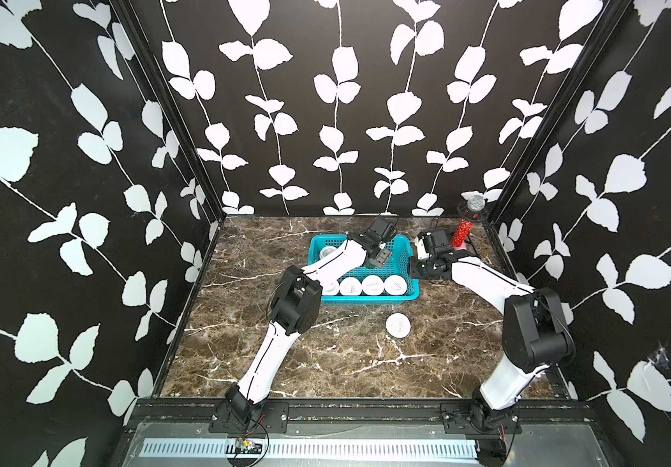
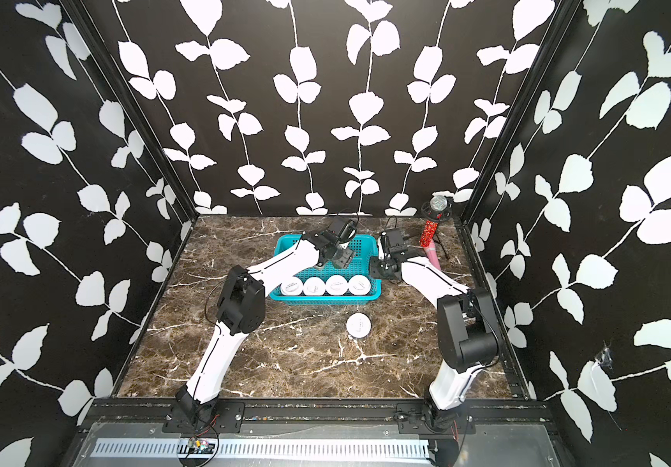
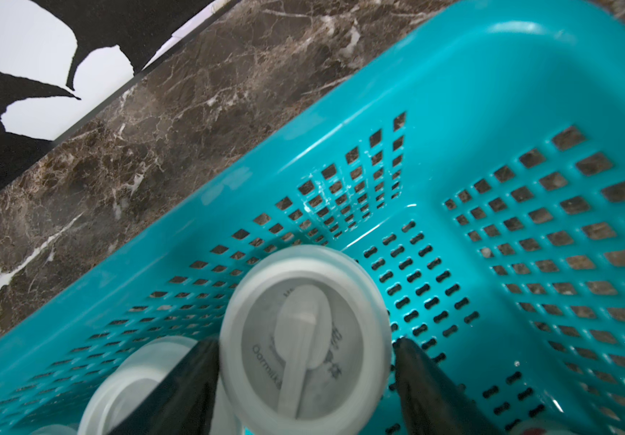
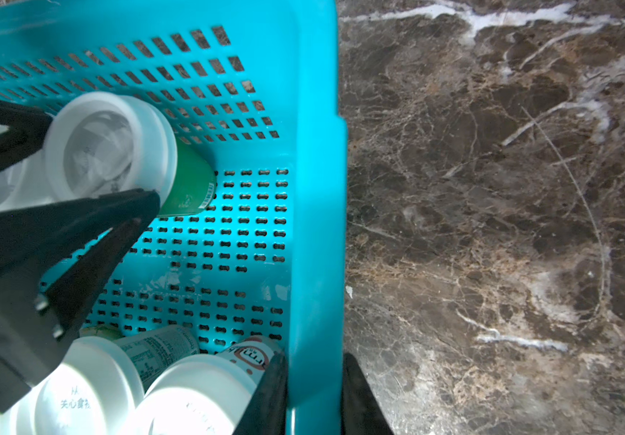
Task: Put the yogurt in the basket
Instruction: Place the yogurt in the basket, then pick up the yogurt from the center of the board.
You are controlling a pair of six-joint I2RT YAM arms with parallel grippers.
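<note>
The left gripper reaches into the turquoise basket, its fingers apart on either side of a tilted yogurt cup; the right gripper is clamped on the basket's right wall; four yogurt cups line its near wall; a lone yogurt cup stands on the surface, just near of the basket.

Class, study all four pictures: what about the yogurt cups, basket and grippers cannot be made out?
Top views: the left arm covers the far row in the basket, hiding its cup count.
Left wrist view: blur hides whether the left gripper grips the yogurt cup.
Right wrist view: the frame edge cuts off the right gripper, shut on the basket wall.
Top views: print on the lone cup too small.
</note>
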